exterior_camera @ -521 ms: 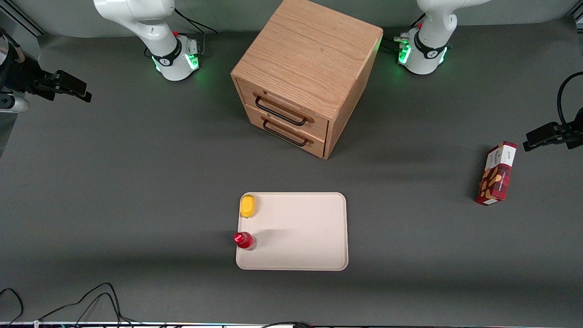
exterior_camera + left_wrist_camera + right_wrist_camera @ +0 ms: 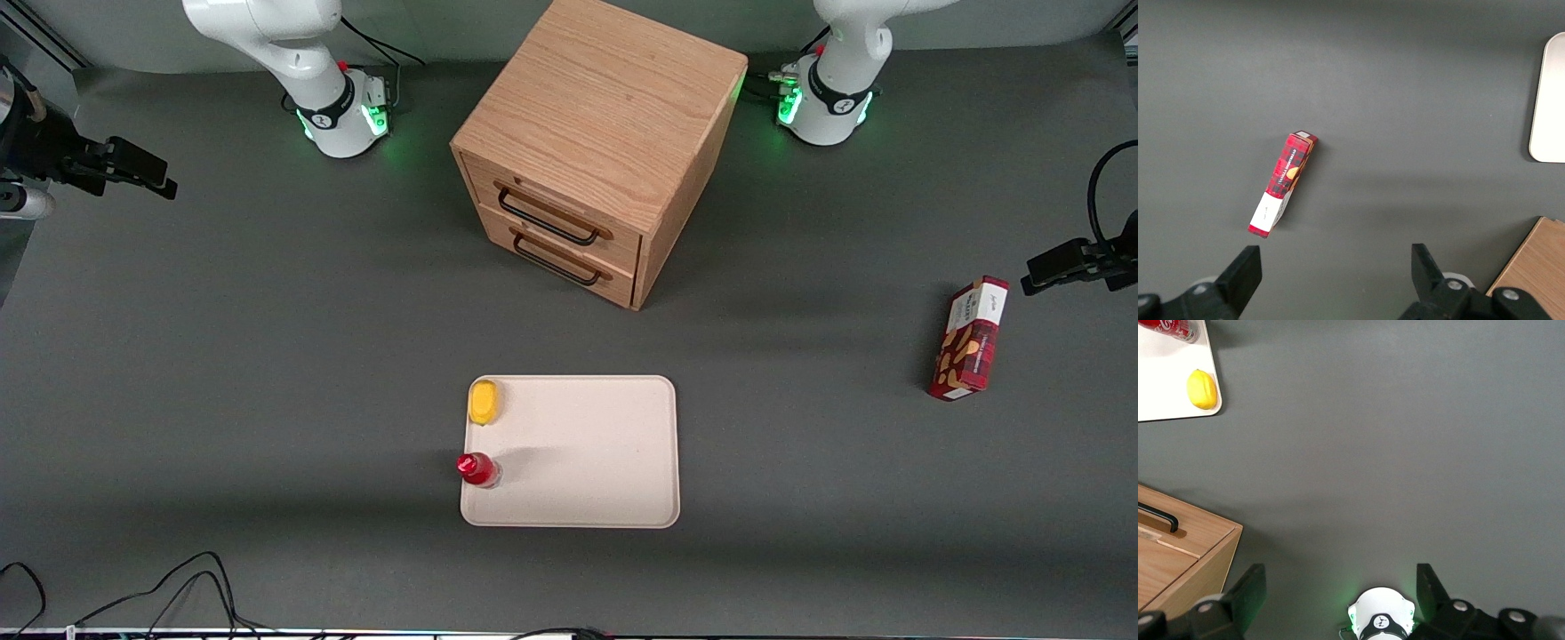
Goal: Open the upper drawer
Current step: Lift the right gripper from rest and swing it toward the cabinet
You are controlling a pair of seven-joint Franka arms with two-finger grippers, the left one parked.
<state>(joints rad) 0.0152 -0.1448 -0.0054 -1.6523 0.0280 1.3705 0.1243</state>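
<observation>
My gripper (image 2: pixel 1338 600) hangs high at the working arm's end, black fingers (image 2: pixel 1248 593) spread wide, nothing between them. Well off toward the table's middle stands the light oak cabinet (image 2: pixel 605 107), a grained cube. Its upper drawer (image 2: pixel 553 210) is shut flush, thin black wire handle (image 2: pixel 547 218) across the front. Nearer the front camera lies a smooth cream tray (image 2: pixel 587 453) with rounded corners, carrying a yellow lemon (image 2: pixel 484 402) and a red-capped bottle (image 2: pixel 477 468). Only the front and left wrist views show the red carton (image 2: pixel 969 340), lying flat.
</observation>
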